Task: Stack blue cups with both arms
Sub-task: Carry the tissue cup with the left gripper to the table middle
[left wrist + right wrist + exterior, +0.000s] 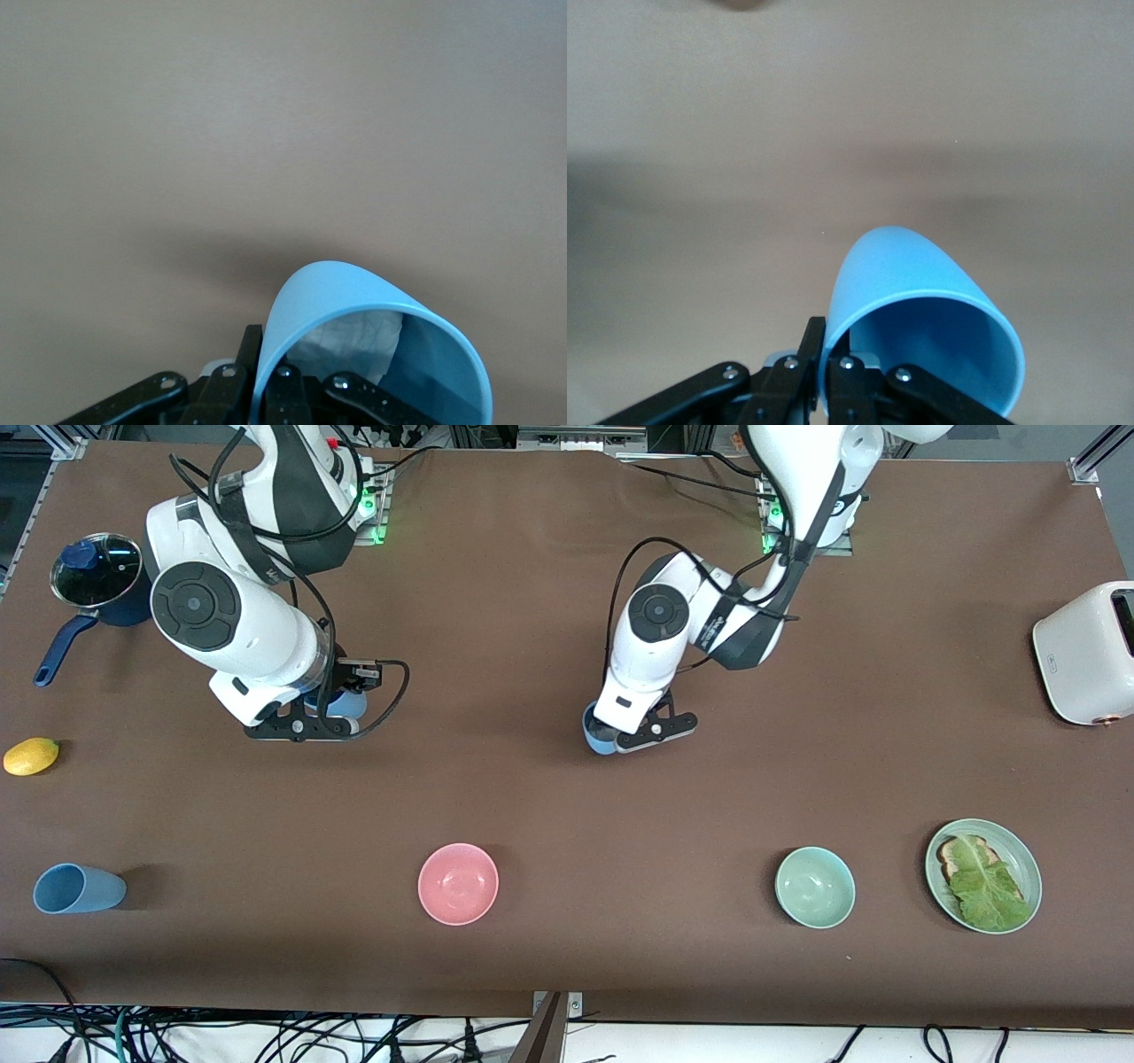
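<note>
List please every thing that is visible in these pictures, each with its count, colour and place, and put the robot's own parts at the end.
blue cups: 3, light blue; one in the left hand, one in the right hand, one standing upright at the right arm's end, near the front camera
saucepan: 1, dark blue, lidded, right arm's end
lemon: 1, yellow, right arm's end
pink bowl: 1
green bowl: 1
plate: 1, green, holding toast and lettuce
toaster: 1, white, left arm's end
table: 1, brown
left hand: shut on a cup
right hand: shut on a cup
</note>
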Robot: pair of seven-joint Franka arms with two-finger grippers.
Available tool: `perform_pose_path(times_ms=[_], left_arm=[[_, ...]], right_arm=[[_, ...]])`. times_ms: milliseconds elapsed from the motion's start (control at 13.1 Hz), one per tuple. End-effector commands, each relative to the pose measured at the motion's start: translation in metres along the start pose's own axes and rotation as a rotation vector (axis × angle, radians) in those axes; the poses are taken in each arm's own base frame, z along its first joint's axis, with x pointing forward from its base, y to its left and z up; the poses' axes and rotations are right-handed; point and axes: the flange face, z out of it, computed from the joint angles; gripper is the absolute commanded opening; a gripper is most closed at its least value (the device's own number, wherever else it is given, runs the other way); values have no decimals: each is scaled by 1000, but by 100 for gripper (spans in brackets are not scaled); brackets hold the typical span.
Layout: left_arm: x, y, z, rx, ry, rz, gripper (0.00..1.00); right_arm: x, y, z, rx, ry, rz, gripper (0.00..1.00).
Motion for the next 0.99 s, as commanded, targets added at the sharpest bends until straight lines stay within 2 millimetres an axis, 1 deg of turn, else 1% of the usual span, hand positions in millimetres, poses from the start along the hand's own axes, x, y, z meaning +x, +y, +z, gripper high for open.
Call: perform_pose_path(times_ms=[0, 152, 305, 381, 610, 762, 915], left_arm=[[8, 13, 23, -17, 28, -32, 0], [8, 16, 36, -26, 34, -75, 0], [11, 24, 36, -37, 42, -99, 0], [8, 25, 40, -37, 37, -108, 0], [5, 27, 39, -39, 34, -109, 0], [6, 26, 39, -39, 34, -112, 0], [9, 25, 39, -47, 22, -130, 3]], right_arm=[[-1, -6, -6, 10, -8, -3, 0], [-1, -6, -6, 10, -8, -3, 0], [-2, -7, -6, 9, -7, -4, 0], [-2, -7, -6, 9, -7, -4, 0], [-2, -7, -6, 9, -8, -3, 0], [-4, -14, -5, 6, -9, -15, 0], [-5, -16, -5, 6, -7, 14, 0]])
